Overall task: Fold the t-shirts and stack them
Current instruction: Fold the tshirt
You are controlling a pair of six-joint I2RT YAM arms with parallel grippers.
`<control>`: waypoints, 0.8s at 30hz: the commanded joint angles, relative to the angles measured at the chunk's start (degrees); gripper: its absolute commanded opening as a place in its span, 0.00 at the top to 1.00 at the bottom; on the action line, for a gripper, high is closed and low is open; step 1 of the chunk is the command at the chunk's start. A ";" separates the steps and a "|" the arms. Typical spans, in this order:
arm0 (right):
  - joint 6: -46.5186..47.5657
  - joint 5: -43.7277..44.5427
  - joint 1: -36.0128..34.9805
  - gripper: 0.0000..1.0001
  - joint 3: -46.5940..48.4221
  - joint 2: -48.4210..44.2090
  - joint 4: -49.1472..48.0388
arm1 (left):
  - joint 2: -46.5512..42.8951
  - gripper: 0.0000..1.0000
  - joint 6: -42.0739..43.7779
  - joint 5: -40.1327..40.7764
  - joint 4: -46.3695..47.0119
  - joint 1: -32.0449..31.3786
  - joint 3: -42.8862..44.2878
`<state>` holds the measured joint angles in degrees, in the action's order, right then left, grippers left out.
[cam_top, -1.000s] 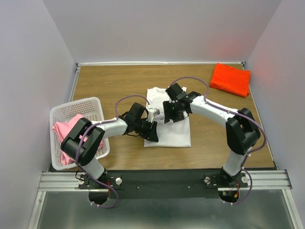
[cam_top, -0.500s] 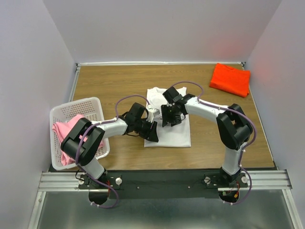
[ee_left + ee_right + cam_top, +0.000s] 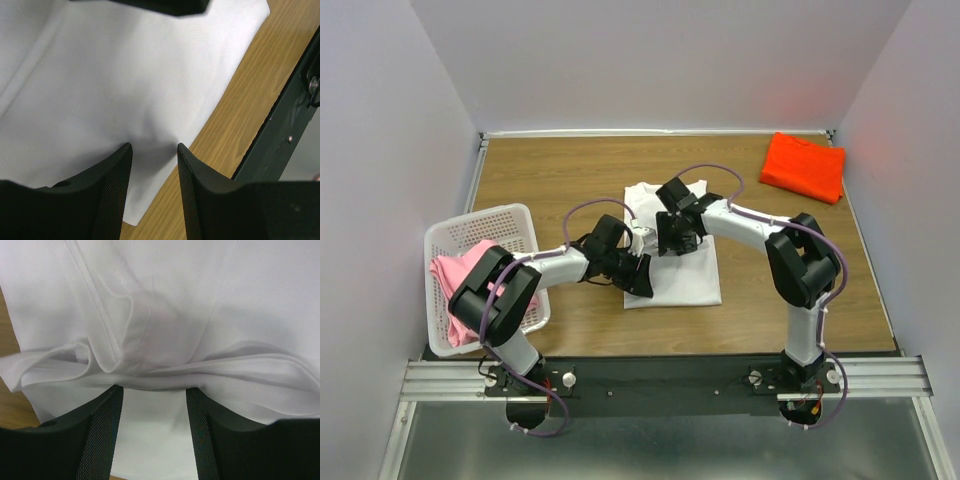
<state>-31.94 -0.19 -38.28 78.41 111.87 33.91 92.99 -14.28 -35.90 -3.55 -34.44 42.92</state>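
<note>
Your right hand (image 3: 672, 232) has slid left across the white shirt (image 3: 688, 278) lying mid-bench (image 3: 550, 180), fingers parted before a bunched fold. Your left hand (image 3: 634, 274) stays parted at its near-left edge. You're likely setting up the next fold.

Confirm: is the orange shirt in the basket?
No, the orange shirt lies on the table at its far right corner; the basket at left holds the pink shirt.

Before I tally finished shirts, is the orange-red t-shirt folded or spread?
Folded: the orange-red t-shirt lies as a compact rectangle, with no sleeves spread out.
</note>
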 commanded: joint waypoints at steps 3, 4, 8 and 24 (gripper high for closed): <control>-0.75 9.32 0.40 0.39 5.95 3.87 -2.18 | 3.25 0.50 2.94 2.59 -4.00 -0.54 1.12; -0.66 9.59 0.66 0.39 6.49 4.75 -2.18 | 3.25 0.50 3.03 2.76 -4.09 -0.54 1.38; -0.49 10.29 1.54 0.39 9.21 6.16 -2.36 | 3.51 0.50 3.30 2.94 -4.36 -0.54 1.64; 1.97 12.31 6.03 0.34 12.83 1.35 -2.36 | 3.08 0.50 4.70 6.19 -7.61 -0.46 4.72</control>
<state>-31.57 9.32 -32.21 91.11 117.43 32.16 95.11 -11.90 -35.18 -7.07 -34.63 46.70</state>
